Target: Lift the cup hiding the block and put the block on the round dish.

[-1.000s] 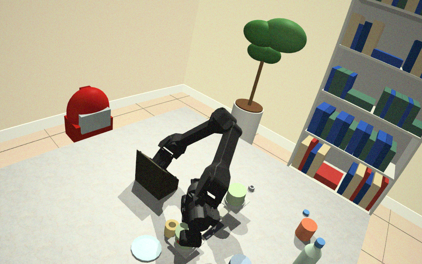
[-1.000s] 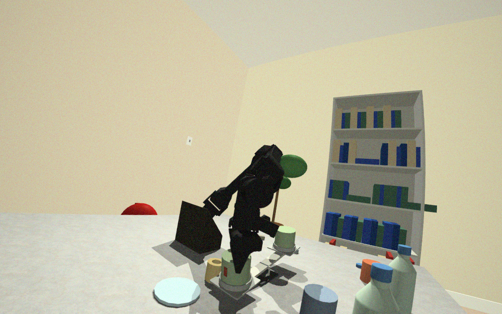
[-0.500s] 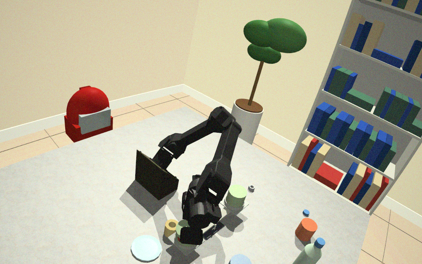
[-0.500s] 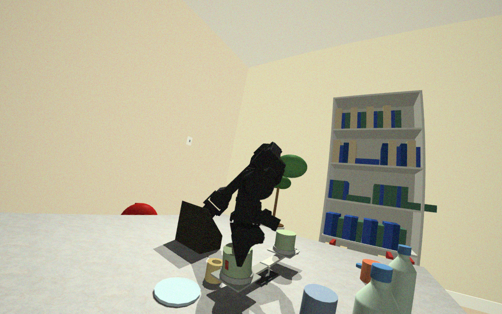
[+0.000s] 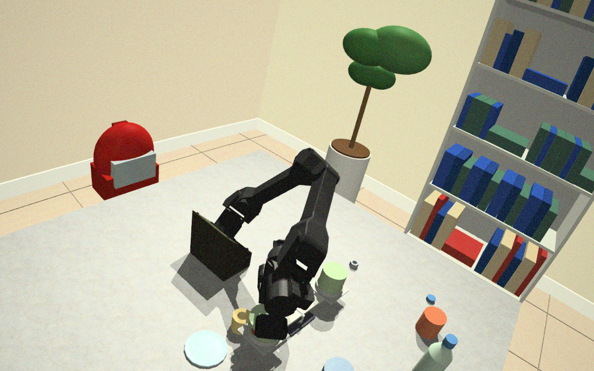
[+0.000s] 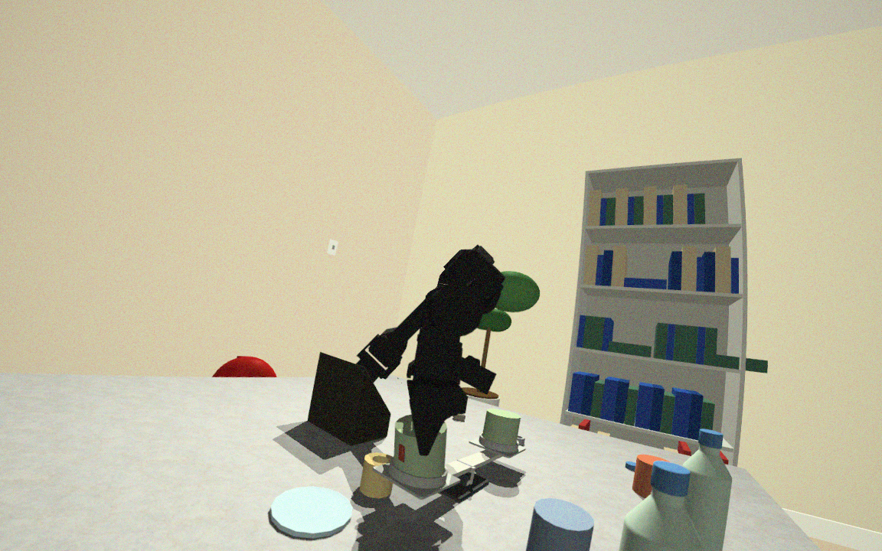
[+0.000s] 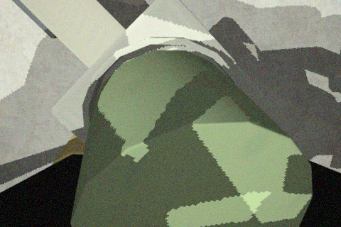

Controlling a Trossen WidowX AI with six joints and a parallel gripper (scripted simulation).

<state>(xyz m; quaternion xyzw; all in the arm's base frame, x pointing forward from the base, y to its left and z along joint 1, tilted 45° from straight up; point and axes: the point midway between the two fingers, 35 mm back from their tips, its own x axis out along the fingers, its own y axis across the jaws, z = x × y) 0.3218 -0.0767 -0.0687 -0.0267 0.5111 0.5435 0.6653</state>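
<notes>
- A flat pale-blue round dish [image 6: 310, 511] lay on the grey table [image 6: 88, 445].
- A pale-green cylindrical cup [image 6: 411, 448] (nearer one) was clenched by the black gripper [image 6: 426, 441], still on the balance pan [image 6: 422, 480].
- The second pale-green cup [image 6: 501, 428] sat on the far pan.

Walls: plain cream, white skirting board [image 5: 207, 133] | Floor: tan tiles [image 5: 17, 203] under a pale grey table [image 5: 82, 276] | Right: white bookshelf [image 5: 548, 152], blue and green books | Corner: potted plant [image 5: 363, 105] | Far left: red domed object [image 5: 124, 158]
</notes>
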